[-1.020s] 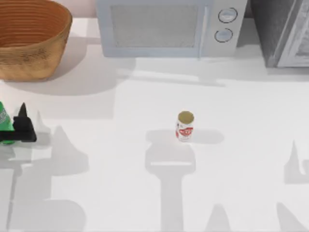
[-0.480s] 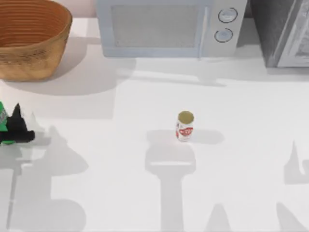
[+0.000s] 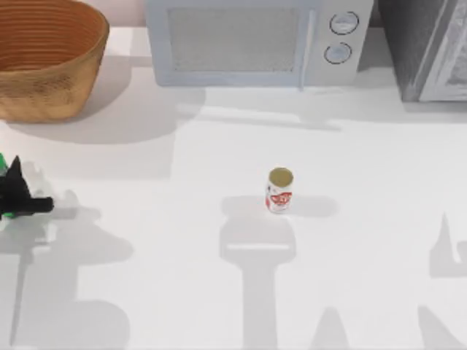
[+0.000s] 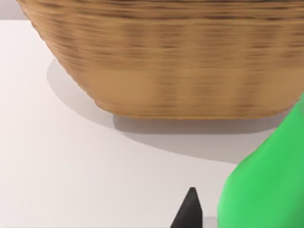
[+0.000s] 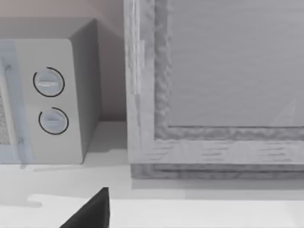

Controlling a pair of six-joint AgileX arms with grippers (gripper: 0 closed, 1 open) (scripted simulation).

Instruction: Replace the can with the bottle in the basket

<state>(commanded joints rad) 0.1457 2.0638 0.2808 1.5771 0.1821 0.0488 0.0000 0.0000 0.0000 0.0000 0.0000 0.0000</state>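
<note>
A: White table (image 3: 182,240), microwave (image 3: 255,40) at the back. Basket (image 3: 44,58) sits at the far left corner, nothing visible inside it.

B: Can (image 3: 279,191)?

A: Upright mid-table, well apart from the basket.

B: Left gripper (image 3: 16,197)?

A: At the table's left edge, near side of the basket. Bottle (image 4: 266,185) lies right against one dark fingertip (image 4: 190,209); fingers appear clamped on it. Right arm parked; cannot tell its fingers' state.

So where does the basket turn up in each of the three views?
Top view: the basket sits at the table's far left corner, beside the microwave.
Left wrist view: its woven wall spans the frame, behind the bottle.
Right wrist view: not in it.
Shared landmark: the bottle.
</note>
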